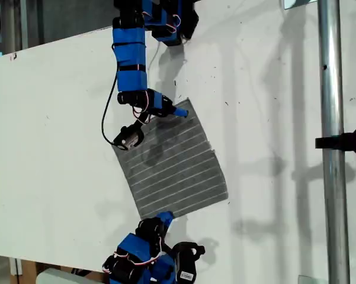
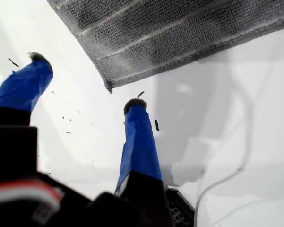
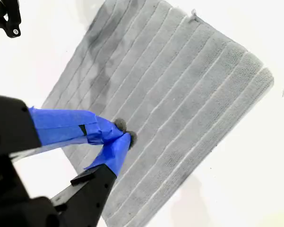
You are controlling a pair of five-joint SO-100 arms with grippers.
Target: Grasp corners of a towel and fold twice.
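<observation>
Gray striped cloth is what can spoil this step. The towel [image 1: 172, 160] is soft and lies loose on the white table [image 1: 59, 118]. If my first gripper [image 2: 85, 81] comes down short of the corner [image 2: 108, 86], its jaws would likely close on bare table. If it pushes forward instead, the cloth would probably bunch or slide.

A second risk, as I judge it, is my second gripper [image 3: 123, 132] dragging the sheet askew. It is over the cloth, not at a corner, so a lift from there would raise the middle into a crooked fold.

The towel lies flat on the table, somewhat tilted in the exterior view, with all four corners showing.

My first gripper [image 1: 180, 111] is released, jaws wide apart with nothing between them. The towel's corner lies on the table just ahead of the gap between the two tips, not yet inside it. The rest of the cloth spreads away beyond it.

My second gripper [image 1: 164, 218] is clenched, tips pressed together. It sits over the towel's striped face, inside the edge nearest its arm. I see no cloth pinched between the tips, and I cannot tell whether they touch the cloth or hang above it.
</observation>
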